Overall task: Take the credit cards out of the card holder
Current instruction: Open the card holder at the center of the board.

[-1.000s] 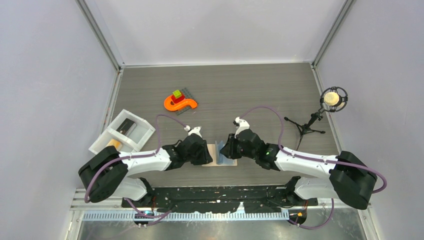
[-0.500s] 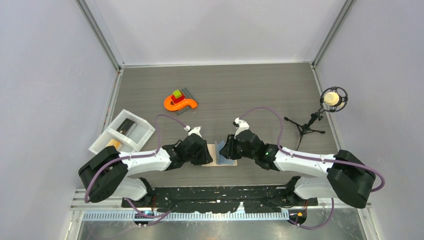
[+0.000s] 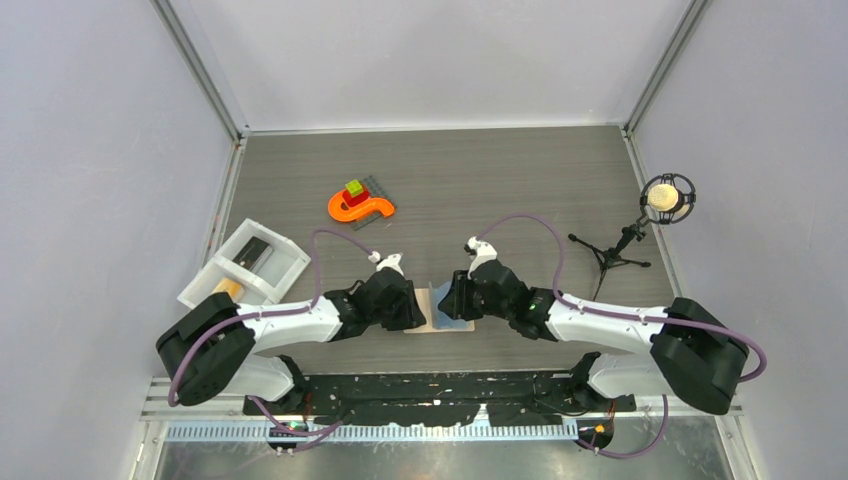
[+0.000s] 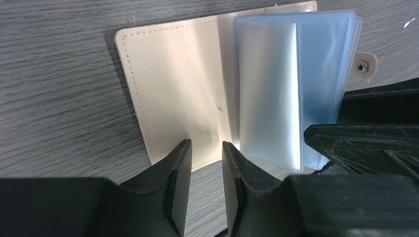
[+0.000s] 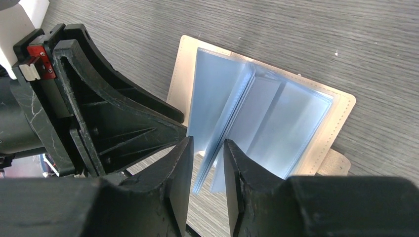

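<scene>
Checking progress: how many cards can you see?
2, both in the tray: dark card in its far compartment, orange card in the near one. More may hide inside the holder.

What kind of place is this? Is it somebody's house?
Probably not a house. It looks like a robot test booth in a lab: two robot arms bolted at the table edge, plain grey walls in a metal frame closing it in, and a microphone on a little tripod.
</scene>
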